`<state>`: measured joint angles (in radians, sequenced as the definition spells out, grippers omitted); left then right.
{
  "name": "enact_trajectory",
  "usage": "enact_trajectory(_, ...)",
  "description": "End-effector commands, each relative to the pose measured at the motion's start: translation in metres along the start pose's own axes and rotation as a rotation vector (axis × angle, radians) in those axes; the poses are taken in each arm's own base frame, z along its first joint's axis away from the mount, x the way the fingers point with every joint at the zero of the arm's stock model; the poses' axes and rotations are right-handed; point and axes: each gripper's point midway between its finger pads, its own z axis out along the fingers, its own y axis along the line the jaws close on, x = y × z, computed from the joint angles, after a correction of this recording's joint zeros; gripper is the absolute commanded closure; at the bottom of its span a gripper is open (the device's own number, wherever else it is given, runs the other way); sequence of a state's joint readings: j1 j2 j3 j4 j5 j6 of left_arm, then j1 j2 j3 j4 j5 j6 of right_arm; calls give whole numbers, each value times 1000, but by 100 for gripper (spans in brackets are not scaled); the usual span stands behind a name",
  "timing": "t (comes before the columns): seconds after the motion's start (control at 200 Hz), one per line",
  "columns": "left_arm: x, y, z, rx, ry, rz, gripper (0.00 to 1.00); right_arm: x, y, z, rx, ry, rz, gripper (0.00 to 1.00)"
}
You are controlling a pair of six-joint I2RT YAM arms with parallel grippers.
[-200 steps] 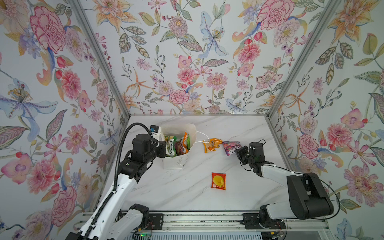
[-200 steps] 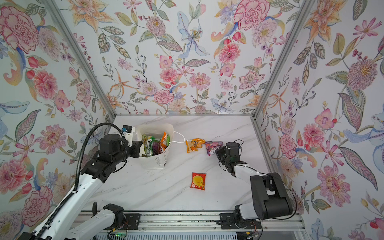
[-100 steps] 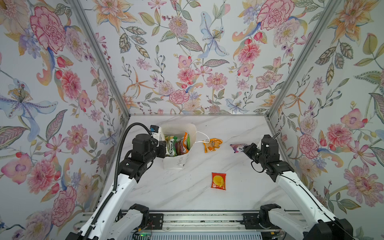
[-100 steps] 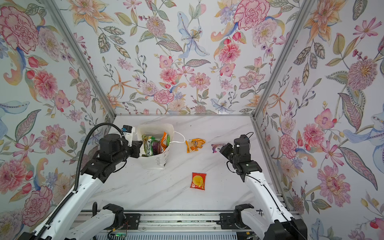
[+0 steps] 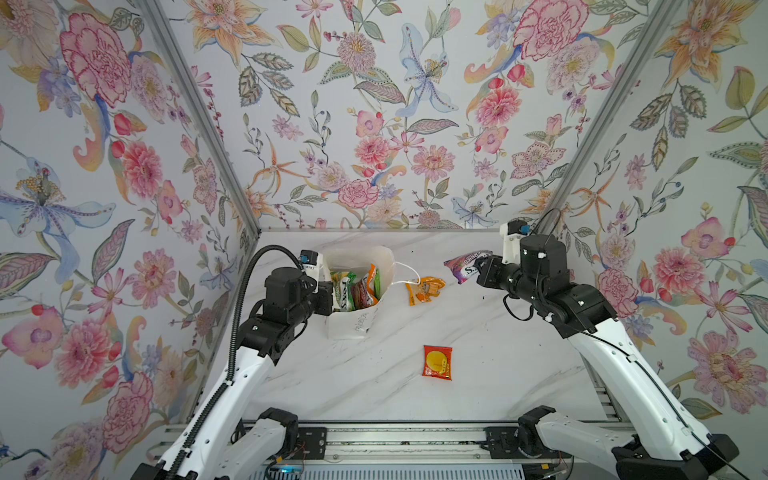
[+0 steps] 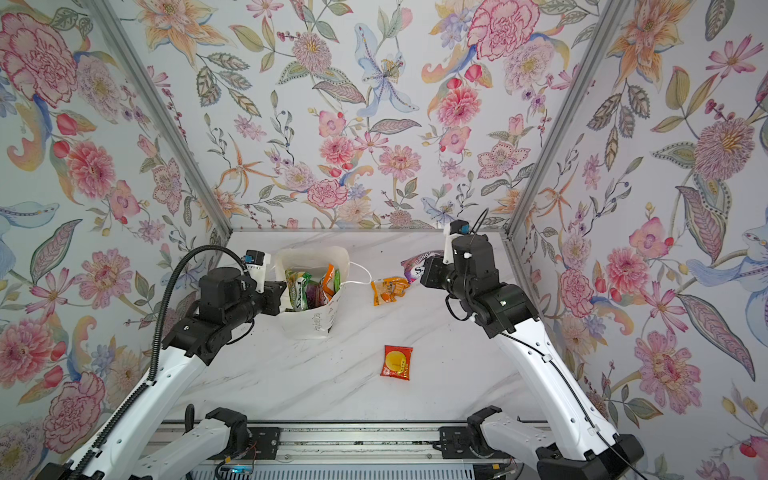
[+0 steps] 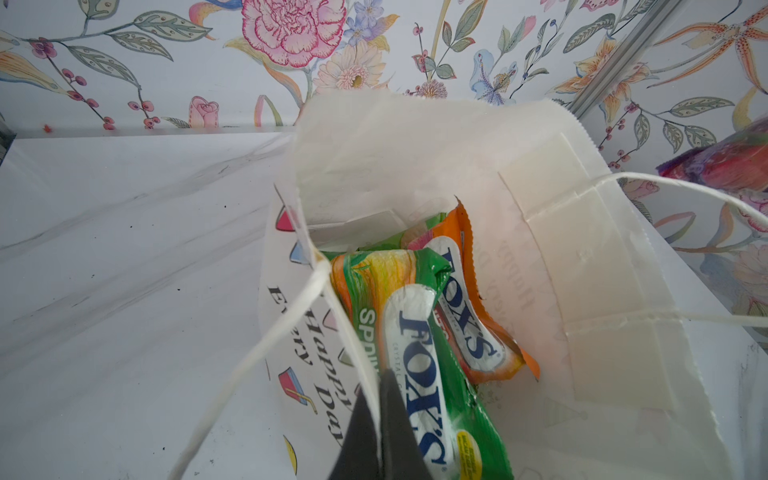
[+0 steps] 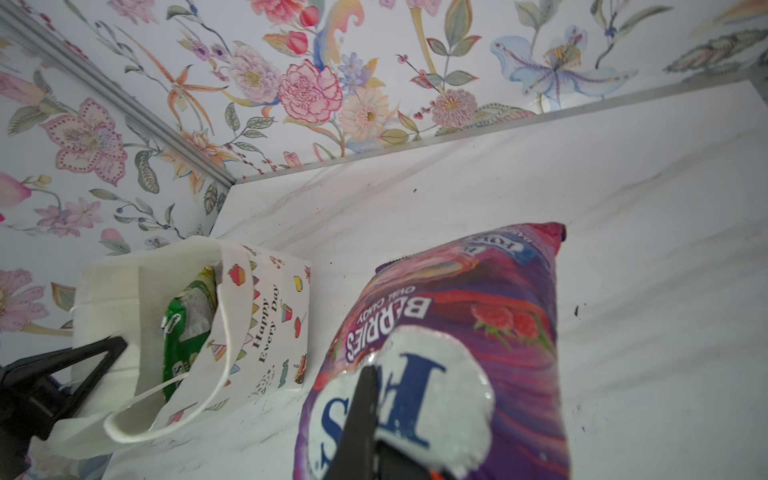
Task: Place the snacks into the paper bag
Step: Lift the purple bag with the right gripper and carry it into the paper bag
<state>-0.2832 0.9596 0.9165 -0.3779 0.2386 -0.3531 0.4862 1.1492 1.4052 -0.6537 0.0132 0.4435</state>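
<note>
Left pincer is seen pressed shut on the near wall of the paper bag, the rim being nipped between its dark fingers in the left wrist view. Right pincer is clamped tight on the purple packet, which is held in the air above the marble table, well to the right of the bag. "Happy Every Day" is printed on the bag's white paper among bunting and cupcake icons. "BERRIES" can be read on the purple packet, its large blue letters being partly covered by a finger. Inside the open bag a green packet marked "FOX'S" and an orange-edged packet of the same brand are stood on end. A red packet with a yellow disc is laid flat nearer the front, well apart; its print cannot be read. A small orange packet lies crumpled just beside the bag, with a white cord handle draped toward it. Glossy film is shown by every packet; the bag is matte and creased
</note>
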Motion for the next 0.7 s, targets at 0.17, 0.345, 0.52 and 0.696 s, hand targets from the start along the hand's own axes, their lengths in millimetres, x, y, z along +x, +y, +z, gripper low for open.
enact_trajectory(0.17,-56,-15,-18,62,-186,33,100,-51,92,-30,-122,-71,-334,100)
enact_trajectory(0.345,-59,-18,-21,74,-191,37,100,-45,146,-26,-197,-24,-483,100)
enact_trajectory(0.52,-61,-19,-22,80,-190,41,100,-17,186,-13,-255,59,-605,100)
enact_trajectory(0.696,-61,-20,-23,82,-188,45,100,8,204,-3,-268,132,-681,100)
